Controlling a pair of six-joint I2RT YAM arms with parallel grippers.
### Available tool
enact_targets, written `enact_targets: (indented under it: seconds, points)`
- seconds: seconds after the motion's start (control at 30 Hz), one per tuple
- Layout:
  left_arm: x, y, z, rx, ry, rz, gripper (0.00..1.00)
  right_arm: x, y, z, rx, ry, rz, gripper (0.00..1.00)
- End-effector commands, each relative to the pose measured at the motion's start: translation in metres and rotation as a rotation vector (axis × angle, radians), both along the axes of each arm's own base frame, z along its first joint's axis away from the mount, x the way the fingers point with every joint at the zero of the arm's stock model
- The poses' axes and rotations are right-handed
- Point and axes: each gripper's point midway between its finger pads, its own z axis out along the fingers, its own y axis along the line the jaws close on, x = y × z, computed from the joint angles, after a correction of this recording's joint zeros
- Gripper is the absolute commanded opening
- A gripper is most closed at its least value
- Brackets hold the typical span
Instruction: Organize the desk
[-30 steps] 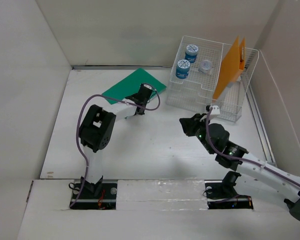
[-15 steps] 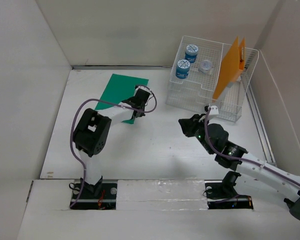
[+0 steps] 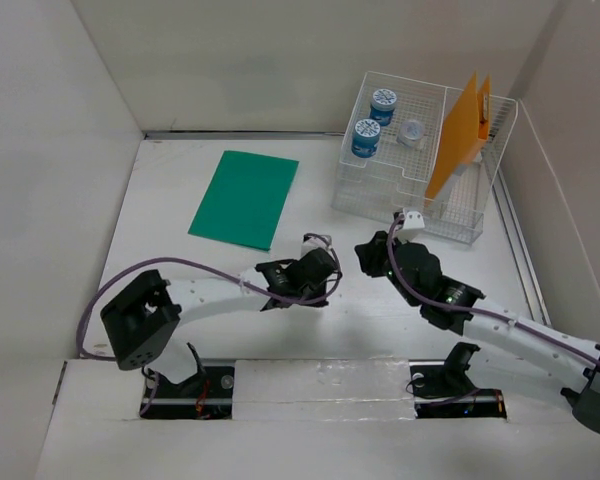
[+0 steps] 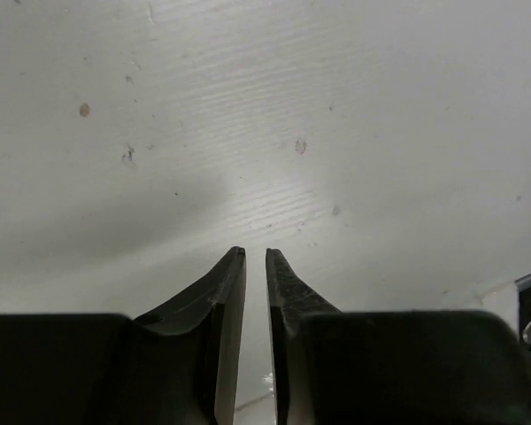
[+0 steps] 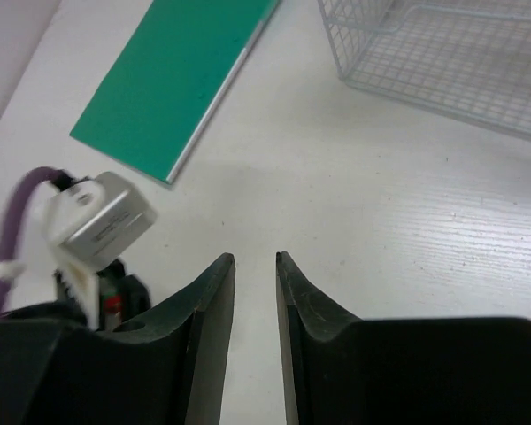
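Observation:
The white desk [image 3: 230, 270] carries a flat green book [image 3: 245, 198] at the back left, also in the right wrist view [image 5: 173, 84]. My left gripper [image 3: 325, 280] hangs low over the bare middle of the desk, jaws nearly together and empty [image 4: 255, 252]. My right gripper [image 3: 366, 252] is just right of it, jaws a narrow gap apart and empty [image 5: 255, 257], pointing at bare desk. The left wrist's silver camera box [image 5: 97, 217] shows at the left of the right wrist view.
A white wire-mesh rack [image 3: 395, 190] stands at the back right, its corner in the right wrist view [image 5: 442, 44]. It holds two white-lidded blue tubs [image 3: 366, 137], a small tape roll [image 3: 411, 131] and an upright orange folder [image 3: 460, 130]. Off-white walls enclose the desk.
My left arm has let go of the green book and swung from the back to the middle, stretched low. The book now lies flat and turned. My right gripper edged slightly down.

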Motion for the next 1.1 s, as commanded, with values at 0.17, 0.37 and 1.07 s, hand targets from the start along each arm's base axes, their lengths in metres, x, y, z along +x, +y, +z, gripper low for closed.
enact_targets:
  seconds: [0.17,0.37,1.07]
  points:
    - [0.093,0.081,0.128,-0.210,-0.324,0.435,0.26,0.011,0.029,0.028,0.062,-0.069,0.061,0.14]
    - [0.075,0.128,0.271,-0.492,-0.618,0.499,0.46,0.043,0.099,-0.010,0.028,0.033,0.137,0.24]
    - [0.026,0.160,0.281,-0.567,-0.687,0.393,0.48,0.145,0.210,-0.148,-0.004,0.347,-0.059,0.42]
